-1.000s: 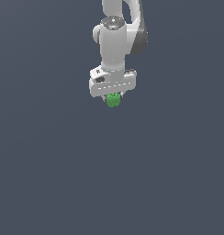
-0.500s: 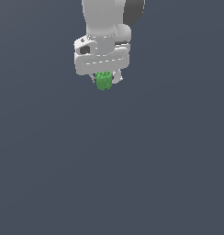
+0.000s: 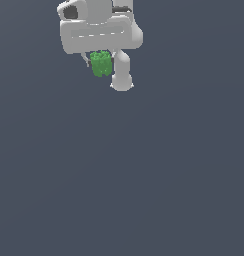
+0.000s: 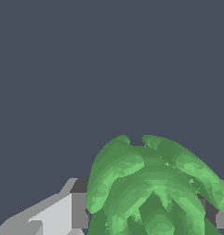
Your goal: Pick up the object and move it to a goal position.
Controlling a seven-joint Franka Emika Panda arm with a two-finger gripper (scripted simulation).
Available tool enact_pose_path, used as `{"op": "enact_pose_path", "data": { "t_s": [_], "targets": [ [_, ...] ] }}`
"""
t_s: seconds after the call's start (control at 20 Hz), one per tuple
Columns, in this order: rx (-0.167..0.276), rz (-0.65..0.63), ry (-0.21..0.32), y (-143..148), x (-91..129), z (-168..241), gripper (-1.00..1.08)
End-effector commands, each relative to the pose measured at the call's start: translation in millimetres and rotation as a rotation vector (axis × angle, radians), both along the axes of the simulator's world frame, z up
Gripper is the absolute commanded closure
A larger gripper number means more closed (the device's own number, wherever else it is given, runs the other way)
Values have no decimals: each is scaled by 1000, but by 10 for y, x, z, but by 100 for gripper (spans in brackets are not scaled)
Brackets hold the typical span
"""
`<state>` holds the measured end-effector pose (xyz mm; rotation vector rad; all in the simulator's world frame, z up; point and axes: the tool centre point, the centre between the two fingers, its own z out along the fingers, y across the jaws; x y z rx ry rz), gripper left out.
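The object, a small bright green ribbed lumpy block [image 3: 101,64], hangs under the white hand of my arm near the top of the exterior view. My gripper [image 3: 100,63] is shut on it and holds it high above the dark grey floor. A grey finger [image 3: 86,59] shows on each side of it. In the wrist view the green block [image 4: 150,188] fills the lower part of the picture between the grey finger pads [image 4: 79,210]. No goal marker shows in either view.
The white hand and wrist [image 3: 99,30] reach the top edge of the exterior view. A rounded white arm link [image 3: 122,75] hangs just to the exterior view's right of the block. Plain dark grey ground [image 3: 144,190] lies below.
The gripper with the green block has moved towards the exterior view's left and looks larger and nearer to the camera. The hold on the block is unchanged.
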<state>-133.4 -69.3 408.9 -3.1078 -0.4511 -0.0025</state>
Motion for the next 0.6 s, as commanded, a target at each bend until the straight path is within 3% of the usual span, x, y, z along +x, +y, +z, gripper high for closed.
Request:
{"op": "enact_pose_path", "data": {
  "t_s": [0.0, 0.55],
  "targets": [
    [0, 0, 1, -63, -6, 155, 108],
    [-1, 0, 1, -177, 3, 434, 108]
  ]
}}
